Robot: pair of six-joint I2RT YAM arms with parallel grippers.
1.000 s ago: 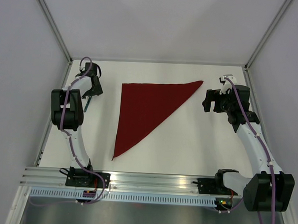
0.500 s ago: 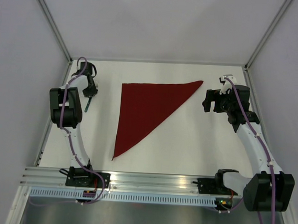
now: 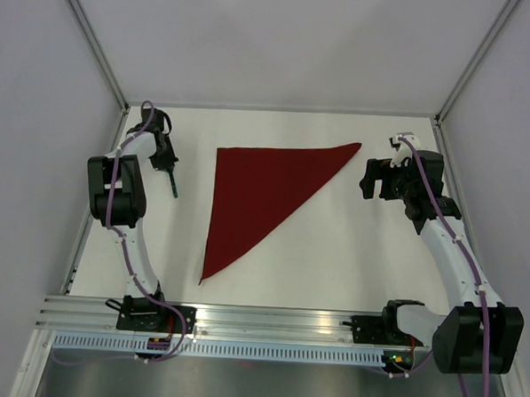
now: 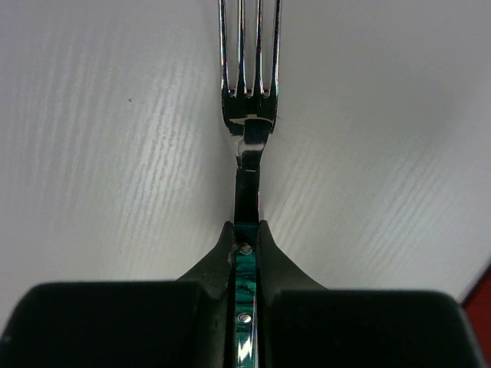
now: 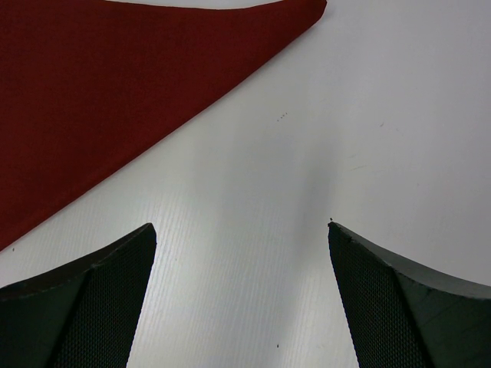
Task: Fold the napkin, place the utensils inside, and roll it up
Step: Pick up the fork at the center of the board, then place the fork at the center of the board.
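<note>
Gripping fork (image 4: 247,115), left hand (image 4: 245,231) | napkin (image 3: 261,194) triangular | right hand (image 5: 239,225) spread

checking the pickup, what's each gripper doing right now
left gripper: shut on the fork
right gripper: open, holding nothing

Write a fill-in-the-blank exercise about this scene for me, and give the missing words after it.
1. The left claw is ____ on the handle of the fork.
2. The napkin lies flat, folded into a ____.
3. The right claw is ____ and holds nothing.
Missing words: shut; triangle; open.
</note>
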